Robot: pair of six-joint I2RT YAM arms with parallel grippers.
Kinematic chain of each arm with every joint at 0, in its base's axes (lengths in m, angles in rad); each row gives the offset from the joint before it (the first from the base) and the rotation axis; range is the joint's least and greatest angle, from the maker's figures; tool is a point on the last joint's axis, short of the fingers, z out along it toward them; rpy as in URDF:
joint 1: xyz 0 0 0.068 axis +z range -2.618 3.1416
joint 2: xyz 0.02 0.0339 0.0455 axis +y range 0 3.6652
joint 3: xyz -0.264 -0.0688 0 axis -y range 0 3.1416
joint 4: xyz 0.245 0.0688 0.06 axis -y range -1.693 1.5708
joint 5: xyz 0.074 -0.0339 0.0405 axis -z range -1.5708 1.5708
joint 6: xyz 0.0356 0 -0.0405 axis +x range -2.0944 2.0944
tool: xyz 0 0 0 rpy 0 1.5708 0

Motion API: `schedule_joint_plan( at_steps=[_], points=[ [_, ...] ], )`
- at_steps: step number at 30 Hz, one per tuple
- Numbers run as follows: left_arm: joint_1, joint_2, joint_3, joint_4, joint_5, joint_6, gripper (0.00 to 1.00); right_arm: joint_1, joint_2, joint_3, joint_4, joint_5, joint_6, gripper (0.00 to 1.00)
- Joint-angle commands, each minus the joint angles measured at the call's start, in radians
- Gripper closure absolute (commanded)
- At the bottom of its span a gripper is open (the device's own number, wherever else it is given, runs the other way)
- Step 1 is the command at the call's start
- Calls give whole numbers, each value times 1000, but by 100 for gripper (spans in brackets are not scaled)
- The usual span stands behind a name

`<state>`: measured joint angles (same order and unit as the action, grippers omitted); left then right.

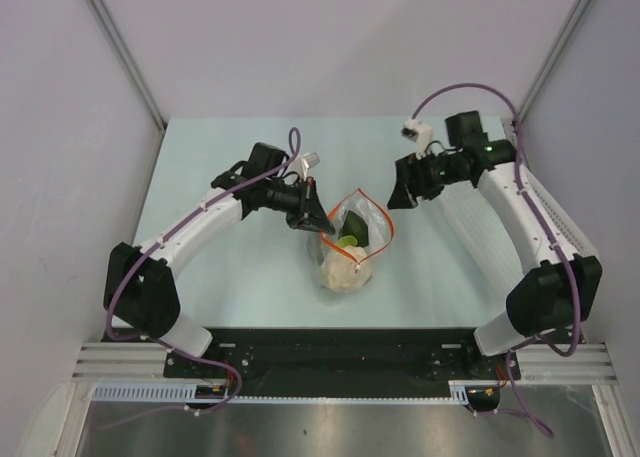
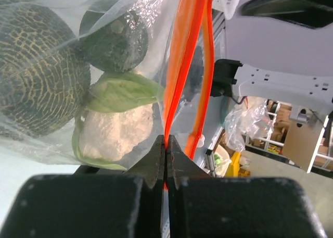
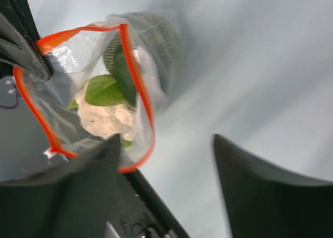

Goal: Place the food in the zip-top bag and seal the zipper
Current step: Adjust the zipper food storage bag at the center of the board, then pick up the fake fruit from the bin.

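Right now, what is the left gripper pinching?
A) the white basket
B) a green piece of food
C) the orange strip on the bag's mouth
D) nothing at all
C: in the left wrist view, the left gripper is closed tight on the orange-red zipper of the zip-top bag.

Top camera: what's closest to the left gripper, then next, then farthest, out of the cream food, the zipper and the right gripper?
1. zipper, pinched in the left gripper itself.
2. cream food, at the zip-top bag's near end.
3. right gripper, across the bag on the right.
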<state>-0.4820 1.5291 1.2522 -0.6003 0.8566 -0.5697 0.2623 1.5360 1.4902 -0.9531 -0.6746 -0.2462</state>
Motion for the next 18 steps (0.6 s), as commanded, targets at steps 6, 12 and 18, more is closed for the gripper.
schedule_joint_plan(
  at_steps=[6,12,18],
  points=[
    [10,-44,-45,139,39,-105,100,-337,-142,107,-294,226,-327,6],
    [16,-37,-31,134,42,-95,100,-527,-99,1,-336,565,-550,0],
    [22,-37,-19,120,41,-76,100,-635,19,-28,-259,795,-532,5]
  ],
)
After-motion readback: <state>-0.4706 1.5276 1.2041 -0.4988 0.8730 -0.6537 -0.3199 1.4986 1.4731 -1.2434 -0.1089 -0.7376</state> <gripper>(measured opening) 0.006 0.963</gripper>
